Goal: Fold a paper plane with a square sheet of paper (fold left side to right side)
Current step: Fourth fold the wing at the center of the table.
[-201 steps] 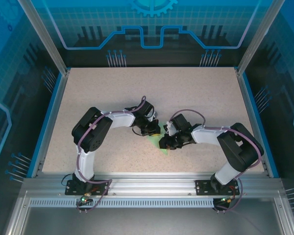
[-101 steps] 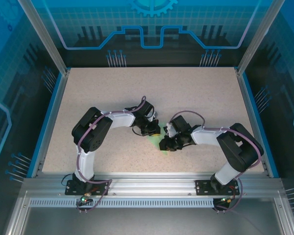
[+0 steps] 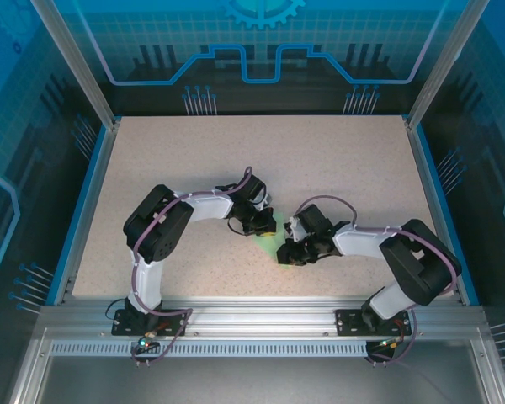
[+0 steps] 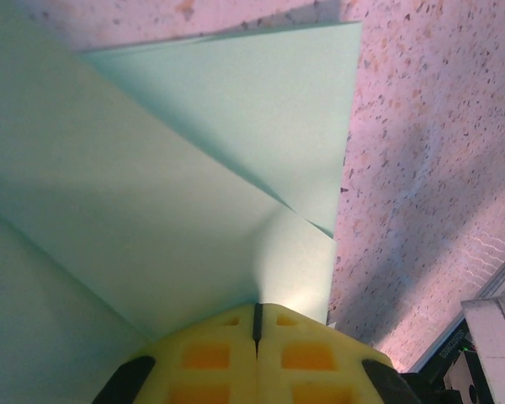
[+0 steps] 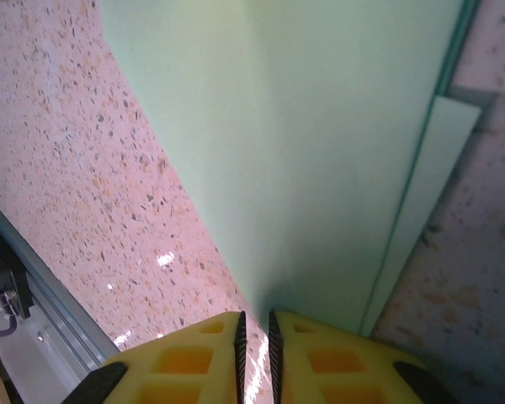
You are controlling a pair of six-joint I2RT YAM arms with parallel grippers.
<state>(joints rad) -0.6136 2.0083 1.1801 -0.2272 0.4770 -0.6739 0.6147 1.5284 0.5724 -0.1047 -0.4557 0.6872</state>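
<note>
Top external: the speckled beige table (image 3: 320, 160) sits inside a blue-walled enclosure. Both black-and-white arms bend inward and meet near the table's centre, toward the near side. The folded pale mint-green paper sheet (image 3: 272, 239) lies flat between the two wrists and is mostly covered by them, with a small green patch showing. The left gripper (image 3: 268, 225) is on the far-left side of the paper sheet. The right gripper (image 3: 284, 252) is on its near-right side. The two grippers are close together but apart. Jaw state is too small to read here.

Left wrist: the left gripper (image 4: 257, 324) has its yellow fingertips pressed together, with a thin seam between them. The tips sit against the paper sheet (image 4: 151, 210). Cannot tell if any layer is caught in the seam. The paper sheet shows overlapping layers, with diagonal fold edges running roughly parallel. The table (image 4: 421, 168) is bare on the right, and a metal rail (image 4: 488, 337) shows in the lower-right corner.

Right wrist: the right gripper (image 5: 254, 332) has its yellow fingertips nearly together, with a narrow slit left between them. The paper sheet (image 5: 320, 151) narrows down to that slit. Cannot tell whether it is pinched. A narrow paler strip (image 5: 429, 185) of paper shows along the right edge. The table (image 5: 84, 168) is on the left, and a metal rail (image 5: 34, 278) is at lower left.
</note>
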